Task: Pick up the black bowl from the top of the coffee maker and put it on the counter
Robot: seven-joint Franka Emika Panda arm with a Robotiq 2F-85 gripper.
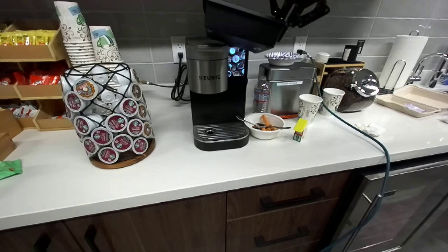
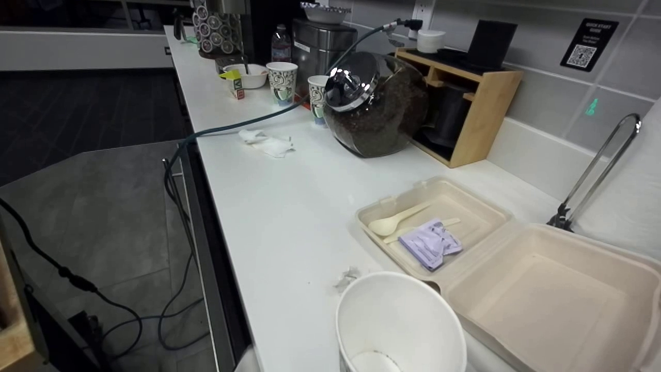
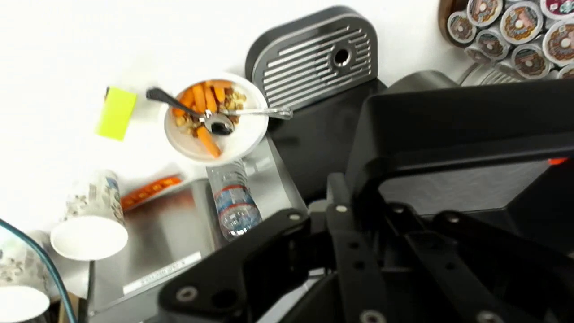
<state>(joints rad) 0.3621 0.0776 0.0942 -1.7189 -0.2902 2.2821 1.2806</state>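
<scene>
- Gripper (image 3: 364, 201): you had the black bowl (image 1: 241, 26) pinched by one wall.
- You held it tilted over the coffee maker (image 1: 217, 103); contact was unclear.
- Coffee maker stood back from the counter's (image 1: 171, 171) front edge.

Backed by a wall of oblong grey tiles (image 1: 150, 35), fitted with white rectangular outlets (image 1: 177, 49). Fronted below by dark brown wooden cabinets (image 1: 150, 220) with straight black handles (image 1: 90, 237). Floored, in an exterior view, with mid-grey tiles (image 2: 113, 206), then with near-black flooring (image 2: 82, 108) up to a plain pale wall (image 2: 82, 50).
</scene>
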